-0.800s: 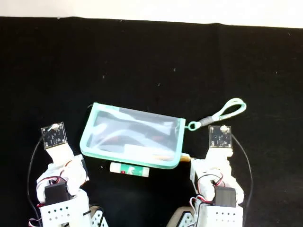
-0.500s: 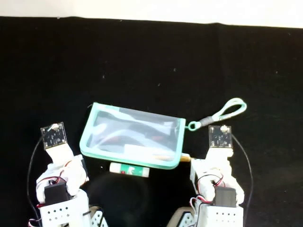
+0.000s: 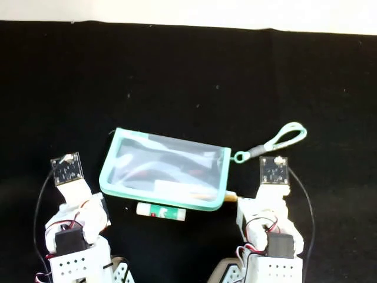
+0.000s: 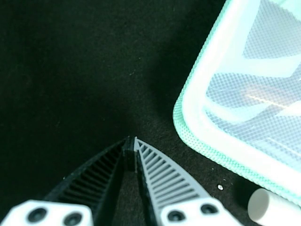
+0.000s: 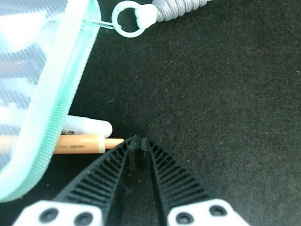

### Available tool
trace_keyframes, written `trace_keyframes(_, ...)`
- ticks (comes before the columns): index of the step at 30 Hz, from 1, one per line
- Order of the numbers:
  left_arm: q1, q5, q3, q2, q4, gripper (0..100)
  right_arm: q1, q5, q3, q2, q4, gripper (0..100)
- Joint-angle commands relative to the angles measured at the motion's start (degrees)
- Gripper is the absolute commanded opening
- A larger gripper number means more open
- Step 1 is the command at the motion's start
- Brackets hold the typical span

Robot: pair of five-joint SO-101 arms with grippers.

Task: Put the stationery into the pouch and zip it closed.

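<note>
The mesh-fronted pouch (image 3: 165, 174) lies flat in the middle of the black bench (image 3: 177, 76), between the two arms, with some pieces showing through its clear face. A glue stick (image 3: 161, 211) lies outside it, just beside its near edge. At the near right corner an orange pencil (image 5: 80, 143) and a white pen (image 5: 89, 127) poke out past the teal binding; whether they sit inside the pouch or under it I cannot tell. The left hand (image 4: 130, 141) is pinched fully closed on nothing, near the pouch's near left corner. The right hand (image 5: 138, 140) is likewise closed and empty, its tips almost at the pencil's end. A ring (image 5: 129, 19) on a grey cord loop (image 3: 283, 138) trails off the far right corner. The main risk is that the pouch is light and nothing pins it: a push on the glue stick or pencil would probably slide the whole pouch across the cloth. The round glue stick could roll away from a closing grip. Pulling the ring with the pencil and pen protruding would likely jam the zip on them.
</note>
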Motion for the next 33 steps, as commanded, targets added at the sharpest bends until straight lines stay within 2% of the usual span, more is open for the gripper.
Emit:
trace_keyframes(1,-0.13,0.44,0.84,-0.22,0.26,1,0.31,0.7,7.96,-0.48,0.31,0.6)
trace_keyframes(11,0.04,0.44,0.84,-0.31,0.26,1,0.31,0.79,7.96,-0.48,0.31,0.6)
trace_keyframes(14,2.68,0.44,0.84,-0.31,-0.44,1,0.22,0.88,7.87,-0.48,0.13,0.6)
trace_keyframes(20,4.53,0.44,0.84,-0.31,-13.54,1,0.22,0.97,7.78,-0.48,-0.84,0.6)
trace_keyframes(25,4.53,0.44,0.84,-0.31,-24.0,1,0.22,0.97,7.78,-0.48,-11.21,0.6)
trace_keyframes(29,4.53,0.44,0.84,-0.31,-28.92,1,0.22,0.97,7.78,-0.48,-18.77,0.6)
trace_keyframes(33,4.53,0.44,0.04,-0.31,-29.45,1,0.22,0.97,7.52,-0.48,-22.9,0.6)
